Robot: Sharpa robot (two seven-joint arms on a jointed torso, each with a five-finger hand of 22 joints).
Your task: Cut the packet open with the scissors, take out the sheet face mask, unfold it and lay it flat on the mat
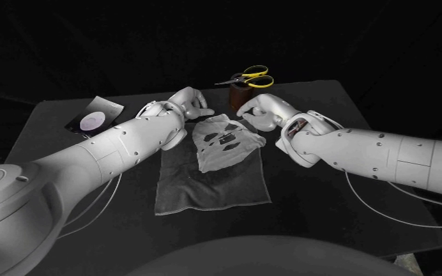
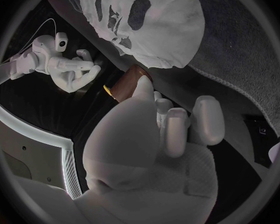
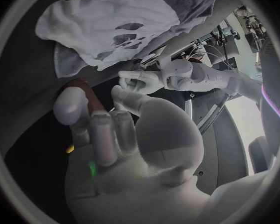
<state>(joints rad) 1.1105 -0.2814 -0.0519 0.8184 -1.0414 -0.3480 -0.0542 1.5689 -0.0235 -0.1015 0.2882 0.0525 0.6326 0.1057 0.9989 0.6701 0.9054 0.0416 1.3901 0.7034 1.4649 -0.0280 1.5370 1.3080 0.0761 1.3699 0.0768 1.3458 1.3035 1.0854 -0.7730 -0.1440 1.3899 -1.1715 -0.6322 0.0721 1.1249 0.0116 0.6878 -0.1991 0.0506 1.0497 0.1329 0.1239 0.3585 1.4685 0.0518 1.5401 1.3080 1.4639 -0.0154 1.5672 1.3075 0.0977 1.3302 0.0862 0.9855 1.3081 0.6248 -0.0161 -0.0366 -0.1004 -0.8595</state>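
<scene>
The white sheet mask (image 1: 224, 140) lies unfolded on the far part of the grey mat (image 1: 210, 183), its eye and mouth holes showing and its edges still rumpled. My left hand (image 1: 183, 103) hovers just beyond the mask's far-left edge, fingers apart and holding nothing. My right hand (image 1: 259, 112) hangs at the mask's far-right corner, also with nothing in it. The mask (image 2: 159, 30) lies ahead of the left hand (image 2: 171, 129) in its wrist view, and the mask (image 3: 109, 27) lies ahead of the right hand (image 3: 115, 129) in the other. The dark packet (image 1: 95, 115) lies on the table to the left.
Yellow-handled scissors (image 1: 250, 77) lie across the top of a brown holder (image 1: 240, 98) just behind and between the two hands. The holder (image 2: 130, 82) stands close to the right hand's fingertips. The near half of the mat is bare.
</scene>
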